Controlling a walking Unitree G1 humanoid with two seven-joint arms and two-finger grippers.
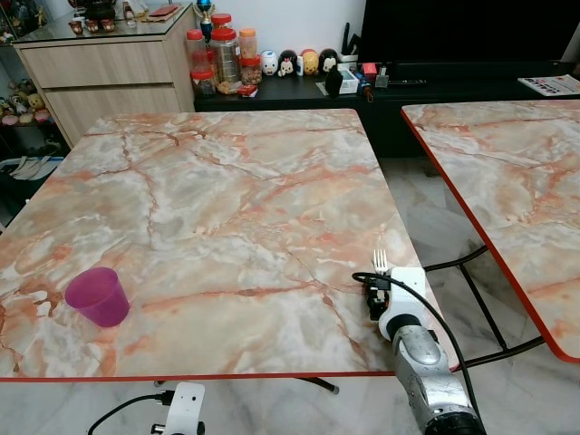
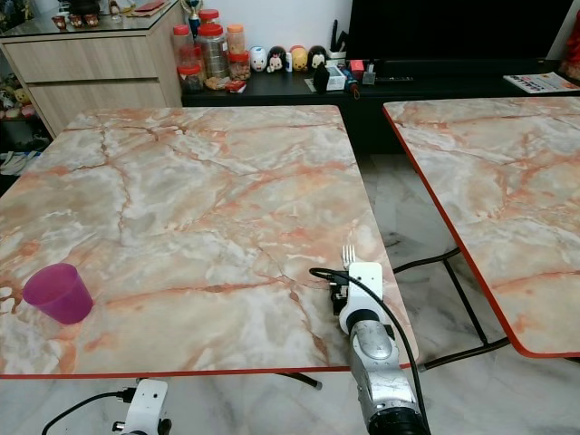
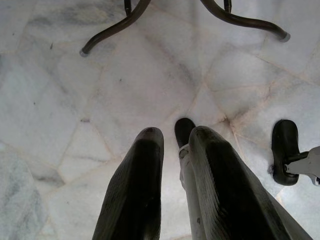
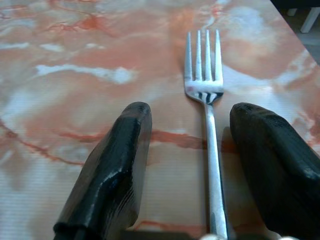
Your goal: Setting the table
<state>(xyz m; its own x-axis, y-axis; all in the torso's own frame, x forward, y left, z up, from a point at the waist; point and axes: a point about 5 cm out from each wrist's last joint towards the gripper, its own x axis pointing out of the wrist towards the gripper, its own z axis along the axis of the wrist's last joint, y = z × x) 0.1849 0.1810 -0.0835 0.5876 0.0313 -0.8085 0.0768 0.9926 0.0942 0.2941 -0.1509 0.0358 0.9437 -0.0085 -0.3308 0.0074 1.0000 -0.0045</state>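
Observation:
A silver fork (image 4: 207,100) lies flat on the marble-patterned table (image 1: 227,199), close to the front right corner, tines pointing away from me; its tines (image 1: 381,261) poke out beyond my right wrist. My right gripper (image 4: 192,111) is open and low over the table, one black finger on each side of the fork's handle. A purple plastic cup (image 1: 98,295) stands upright near the front left edge. My left gripper (image 3: 175,135) hangs idle below the table edge over the floor, fingers nearly together with nothing between them.
A second marble table (image 1: 507,181) stands to the right, with a strip of floor (image 1: 426,227) between the two. A black cabinet (image 1: 408,91) with jars (image 1: 222,59) and figurines and a wooden dresser (image 1: 109,77) line the far wall. Table legs (image 3: 115,30) curve across the floor.

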